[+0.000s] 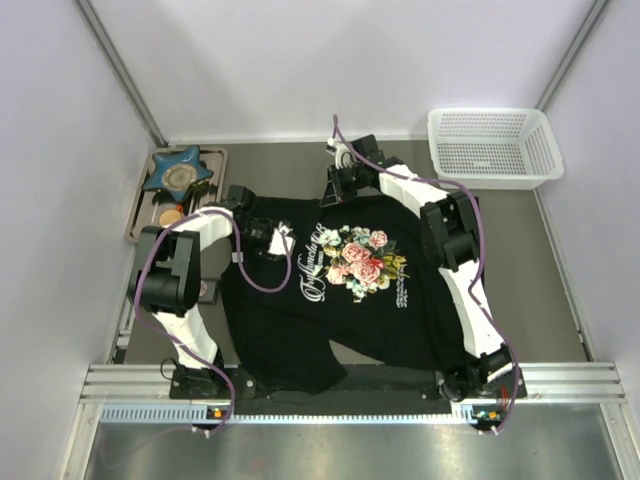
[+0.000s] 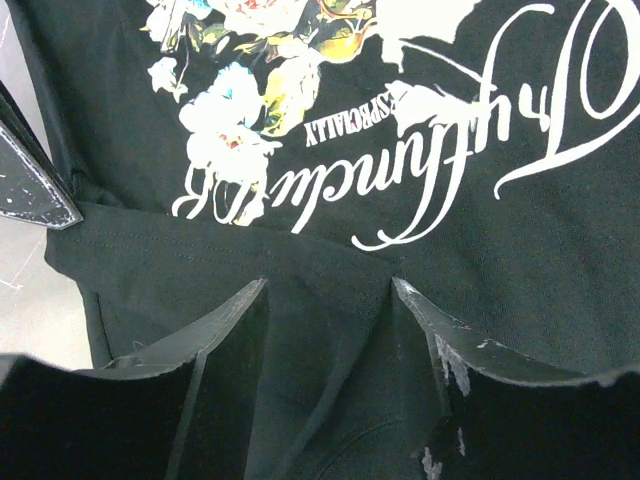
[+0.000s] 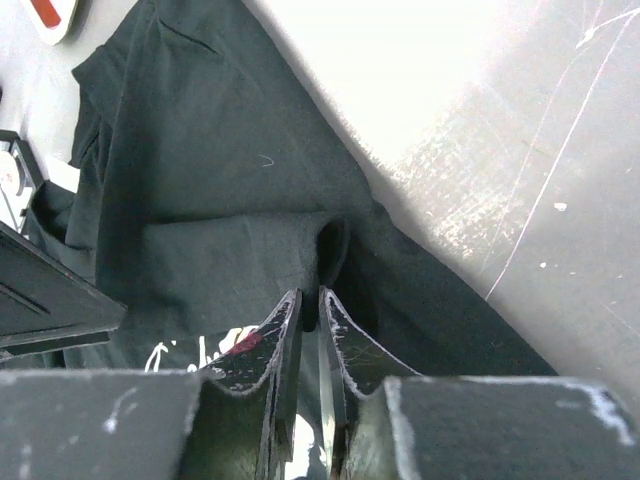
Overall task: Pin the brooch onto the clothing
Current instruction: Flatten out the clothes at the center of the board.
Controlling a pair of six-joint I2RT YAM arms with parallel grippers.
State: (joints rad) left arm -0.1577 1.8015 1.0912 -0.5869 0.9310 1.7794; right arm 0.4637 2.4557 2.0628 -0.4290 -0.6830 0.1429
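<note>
- Right gripper has its fingers drawn nearly together on a raised fold of the black T-shirt, at the far edge along the shirt's side. It reads as a pinch on cloth alone.
- Left gripper has its fingers apart, tips down over flat cloth just below the white lettering, and it holds nothing.
- What I take for the brooch is a small round pinkish piece on the metal tray at the far left. It lies just beside the blue star-shaped dish and well apart from the shirt's chest (it is too small in the overhead view to say more).
- My judgement is that the task is at an early stage. The shirt lies print-up on the table and both grippers are busy with the cloth. The brooch has not been picked up, and nothing shows pinned to the fabric.
- What is left is to fetch the brooch, carry it over, and fasten it to the shirt.
- A white basket sits at the far right corner, clear of the work, and purple cables loop along both arms.
- The left arm's own forearm lies between the tray and the shirt, so it stands in the way. The near edge is also rumpled and folded over.
</note>
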